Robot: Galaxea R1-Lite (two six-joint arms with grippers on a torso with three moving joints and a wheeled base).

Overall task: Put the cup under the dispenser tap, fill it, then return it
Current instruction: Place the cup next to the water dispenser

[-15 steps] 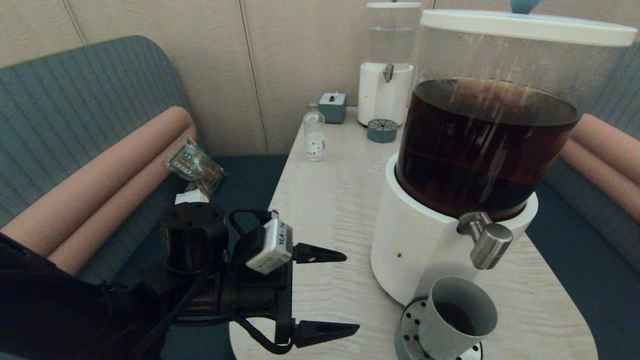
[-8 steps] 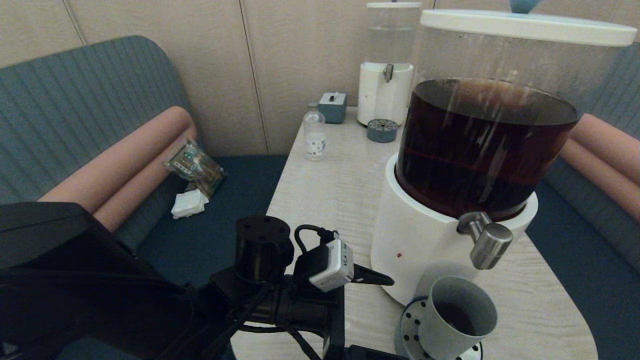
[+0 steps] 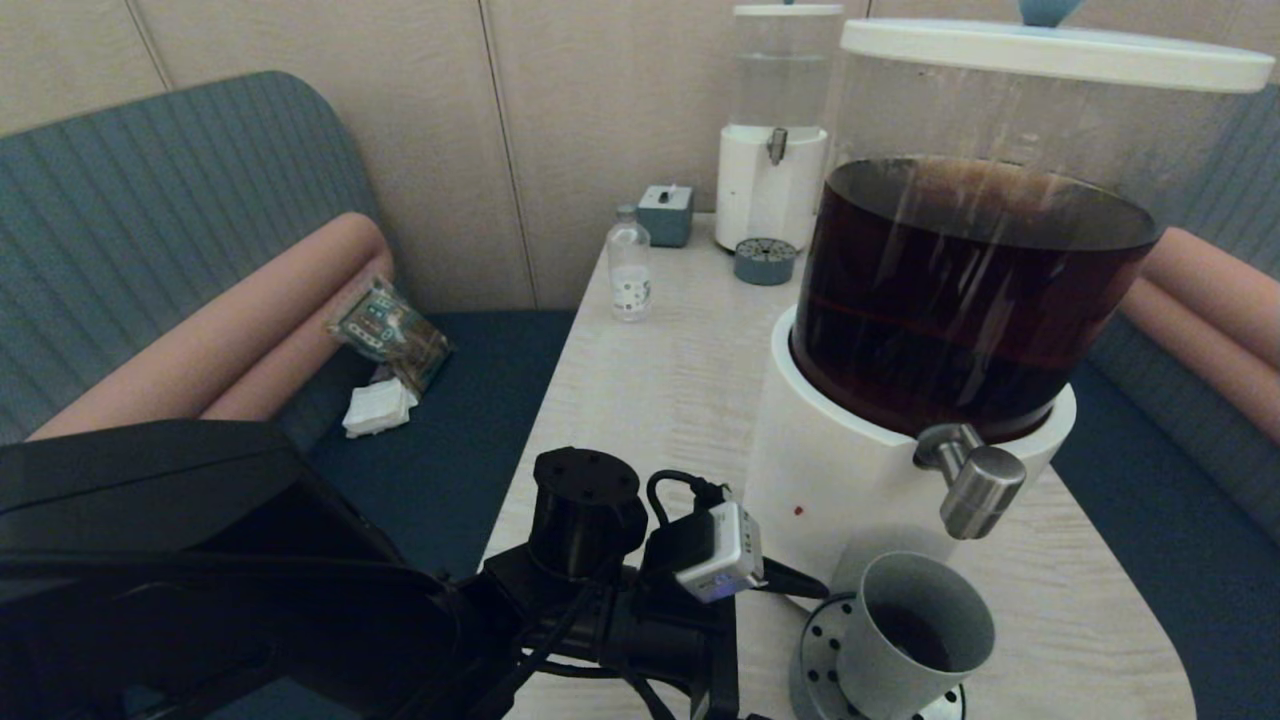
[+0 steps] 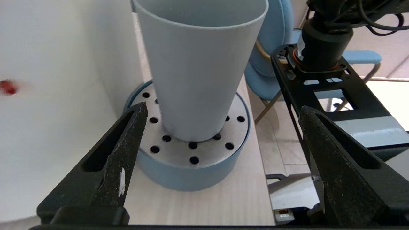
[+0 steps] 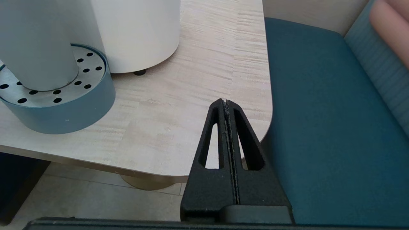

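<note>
The cup (image 3: 915, 635) stands upright on the perforated drip tray (image 3: 815, 650), under the dispenser tap (image 3: 975, 485).

The left tool (image 4: 220, 111) is spread wide just left of the cup, lined up with it but not yet around it and not touching. The right tool (image 5: 226, 105) is clenched on nothing, at the table's (image 3: 650, 400) near right corner.

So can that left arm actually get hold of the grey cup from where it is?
Probably yes. The left gripper is open, wider than the cup, and nothing stands between them; the cup stands upright on the drip tray.
</note>
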